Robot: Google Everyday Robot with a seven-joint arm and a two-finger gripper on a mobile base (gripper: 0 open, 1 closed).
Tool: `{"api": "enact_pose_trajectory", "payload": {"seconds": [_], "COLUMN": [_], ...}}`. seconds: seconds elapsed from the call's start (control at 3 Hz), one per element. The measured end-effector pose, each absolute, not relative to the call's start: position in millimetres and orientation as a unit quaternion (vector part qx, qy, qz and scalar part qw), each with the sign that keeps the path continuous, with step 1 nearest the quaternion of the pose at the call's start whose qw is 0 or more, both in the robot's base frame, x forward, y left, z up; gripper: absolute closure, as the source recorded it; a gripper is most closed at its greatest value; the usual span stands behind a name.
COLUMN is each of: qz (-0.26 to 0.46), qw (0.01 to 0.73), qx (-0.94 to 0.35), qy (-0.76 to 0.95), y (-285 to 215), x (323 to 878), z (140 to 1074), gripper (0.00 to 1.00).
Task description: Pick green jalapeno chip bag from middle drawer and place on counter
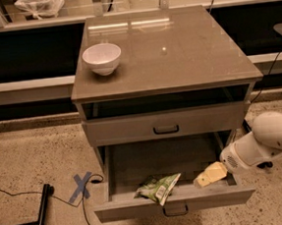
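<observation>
The green jalapeno chip bag [160, 186] lies crumpled in the open middle drawer [135, 162], against the inside of its short front panel, left of centre. My gripper [209, 174], pale yellow on a white arm [267, 143], hangs inside the drawer at its front right, a short way right of the bag and not touching it. It holds nothing that I can see. The counter [175, 47] is the glossy grey-brown top above.
A white bowl [101, 57] stands on the counter's left side. A taller-fronted grey drawer [166, 124] is closed above the open one. A blue tape cross [81, 185] and black cables [20, 194] lie on the floor to the left.
</observation>
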State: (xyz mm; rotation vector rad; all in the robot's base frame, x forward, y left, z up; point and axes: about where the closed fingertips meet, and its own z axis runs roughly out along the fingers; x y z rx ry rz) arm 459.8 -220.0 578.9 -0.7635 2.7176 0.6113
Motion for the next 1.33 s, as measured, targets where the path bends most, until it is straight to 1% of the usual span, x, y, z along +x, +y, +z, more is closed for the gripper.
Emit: {"api": "enact_pose_trajectory", "payload": {"seconds": [0.33,0.67,1.33], "qz": [0.205,0.201,0.218], "qw": [0.145,0.135,0.095], "qx": [-0.222,-0.184,-0.141], "qy": [0.942,0.953,0.961], "y": [-224.9,-225.3,-185.7], "x": [474.3,487.9,500.8], "z": [548.2,508.0,449.1], "gripper": [0.00,0.00,0.00]}}
